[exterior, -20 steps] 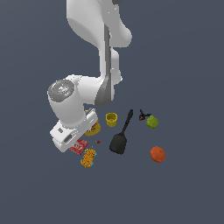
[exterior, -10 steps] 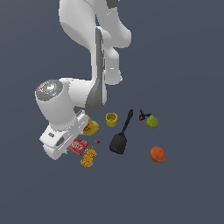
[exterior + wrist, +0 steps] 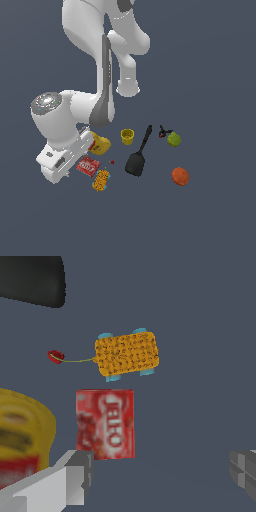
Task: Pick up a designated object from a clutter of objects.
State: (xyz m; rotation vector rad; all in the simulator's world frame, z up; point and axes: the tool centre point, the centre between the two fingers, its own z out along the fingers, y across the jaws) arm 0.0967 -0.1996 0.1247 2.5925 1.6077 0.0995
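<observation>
One gripper [image 3: 160, 476], fingers spread wide with nothing between them, hung low over the red box [image 3: 105, 423]. The box lay flat on the grey floor [image 3: 210, 215], just beside the yellow mustard bottle [image 3: 20, 443] and near the orange-speckled toy cart. In the wrist view the box sat toward one finger [image 3: 75, 476] rather than midway, so the hand probably needed a small shift before closing; the bottle close alongside left little room for that finger. In the exterior view the wrist housing covered part of the area, and the box [image 3: 88, 165] showed at its edge. Box looked small, thin, rectangular, red, with white block lettering and a darker fruit picture on its face. Lying flat, it offered only low edges to pinch.
</observation>
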